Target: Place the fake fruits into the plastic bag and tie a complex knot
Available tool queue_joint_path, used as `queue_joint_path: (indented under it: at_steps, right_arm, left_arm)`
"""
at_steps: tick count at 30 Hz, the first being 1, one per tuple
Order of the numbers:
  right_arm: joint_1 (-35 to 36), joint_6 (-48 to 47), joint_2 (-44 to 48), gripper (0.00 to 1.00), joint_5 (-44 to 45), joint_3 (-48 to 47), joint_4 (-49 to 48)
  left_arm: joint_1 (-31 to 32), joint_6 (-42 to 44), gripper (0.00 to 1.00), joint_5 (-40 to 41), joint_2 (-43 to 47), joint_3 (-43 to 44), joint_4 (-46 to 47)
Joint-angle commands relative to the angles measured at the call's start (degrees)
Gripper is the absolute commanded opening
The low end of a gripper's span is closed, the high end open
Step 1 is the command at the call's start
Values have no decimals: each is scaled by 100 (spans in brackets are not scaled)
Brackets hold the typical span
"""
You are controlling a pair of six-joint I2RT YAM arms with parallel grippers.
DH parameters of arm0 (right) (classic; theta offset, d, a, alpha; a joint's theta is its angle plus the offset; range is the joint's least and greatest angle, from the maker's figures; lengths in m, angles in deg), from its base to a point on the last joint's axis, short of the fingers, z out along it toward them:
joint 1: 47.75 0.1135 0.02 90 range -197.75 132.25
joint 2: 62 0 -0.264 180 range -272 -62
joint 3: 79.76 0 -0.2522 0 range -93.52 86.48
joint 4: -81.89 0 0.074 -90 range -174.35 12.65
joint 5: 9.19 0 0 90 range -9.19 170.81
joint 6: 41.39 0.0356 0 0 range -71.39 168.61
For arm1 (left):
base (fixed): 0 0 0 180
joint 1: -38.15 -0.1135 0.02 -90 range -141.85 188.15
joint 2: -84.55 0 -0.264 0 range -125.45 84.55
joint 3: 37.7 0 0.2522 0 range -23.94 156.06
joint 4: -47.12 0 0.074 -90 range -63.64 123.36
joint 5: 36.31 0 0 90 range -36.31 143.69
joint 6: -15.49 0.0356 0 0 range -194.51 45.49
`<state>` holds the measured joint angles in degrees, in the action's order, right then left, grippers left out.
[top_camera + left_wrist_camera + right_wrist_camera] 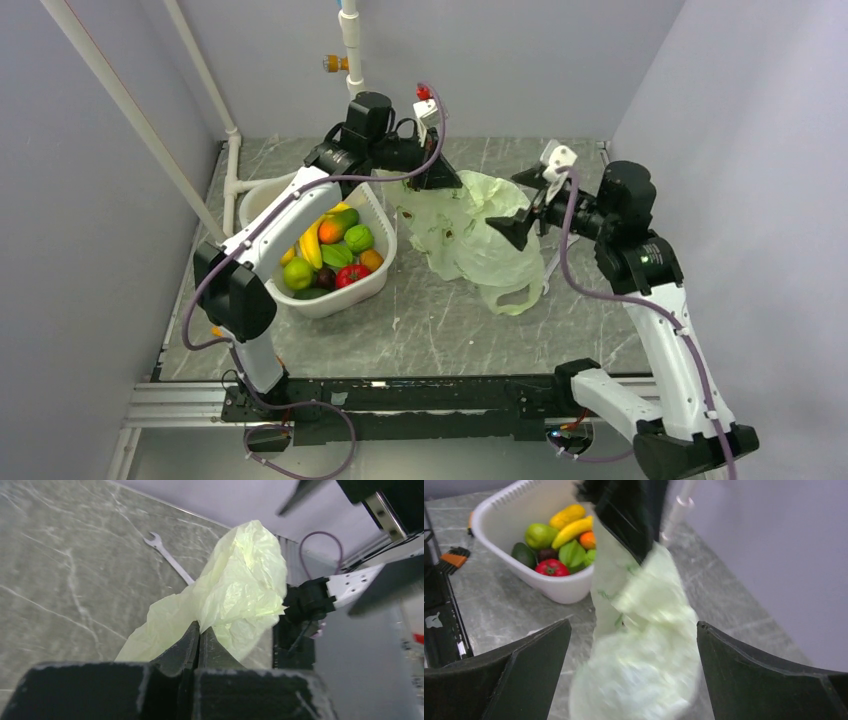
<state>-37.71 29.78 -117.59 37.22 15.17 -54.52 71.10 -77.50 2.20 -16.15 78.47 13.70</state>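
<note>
Centre of the top view: the left gripper point(199, 630) pinches a fold of the pale-green plastic bag point(478, 250), jaws pressed together on it. The right gripper point(634, 630) faces the bag, jaws spread wide. The fake fruits point(330, 255) lie in the white basin point(335, 303), left of centre.

The fake fruits point(330, 255) lie in the basin point(336, 303), left of the plastic bag point(472, 240) on the table point(450, 332).

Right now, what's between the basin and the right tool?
The pale-green plastic bag, held up by the left tool; clearest in the top external view.
</note>
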Motion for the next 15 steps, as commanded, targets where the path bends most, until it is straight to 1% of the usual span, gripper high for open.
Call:
queue_joint_path:
  at_steps: [1, 4, 8, 9, 11, 12, 13, 14, 15]
  right_arm:
    - [965, -654, 82, 100, 1100, 61, -568]
    - [1329, -1065, 35, 100, 1690, 268, -861]
    - [1486, -1673, -10, 100, 2228, 663, -1404]
    - [1525, -1800, -38, 100, 2296, 733, -1543]
    - [1569, -1952, -84, 97, 2396, 847, -1746]
    - [1575, -1971, -102, 94, 2429, 882, -1845]
    - [1591, -2049, -137, 87, 2377, 846, -1804]
    - [1603, -2065, -178, 73, 2317, 800, -1745]
    - [1607, -2042, -190, 55, 2288, 756, -1676]
  left_arm:
    - [13, -990, 0, -400, -53, 523, -87]
    - [10, -1131, 0, -746, -107, 600, -136]
    - [16, -1321, 0, -1267, 14, 422, 199]
    - [27, -1284, 0, -1382, 11, 448, 199]
    - [59, -1001, 0, -1548, -42, 626, -118]
    - [99, -746, 0, -1518, -77, 771, -419]
    - [140, -498, 0, -1504, -122, 936, -717]
    - [173, -264, 0, -1502, -172, 1093, -1019]
    - [183, -83, 0, -1474, -203, 1217, -1242]
